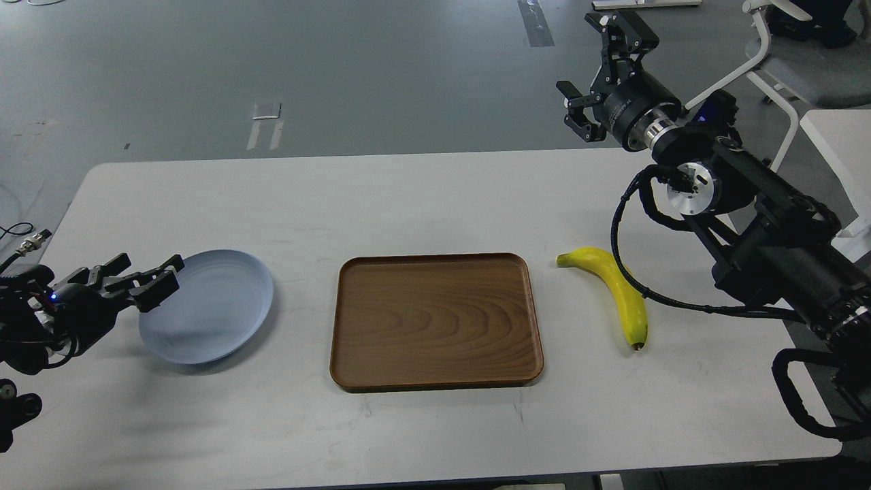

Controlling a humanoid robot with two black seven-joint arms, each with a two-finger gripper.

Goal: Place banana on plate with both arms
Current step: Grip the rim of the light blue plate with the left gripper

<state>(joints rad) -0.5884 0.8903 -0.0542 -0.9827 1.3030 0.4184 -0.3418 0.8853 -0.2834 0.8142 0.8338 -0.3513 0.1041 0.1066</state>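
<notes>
Banana (616,291) lies on bare table (422,197) right of tray (435,320), small gap between, not touching. Approach from above and from far side is open; black cable (622,235) of right arm crosses banana's right edge, partly blocking that side. Right gripper (599,75) sits high, well apart, jaws spread. Left gripper (146,272) overlaps plate (218,306) left rim; plate's right half and top unobstructed. Tray sits between plate and banana.
</notes>
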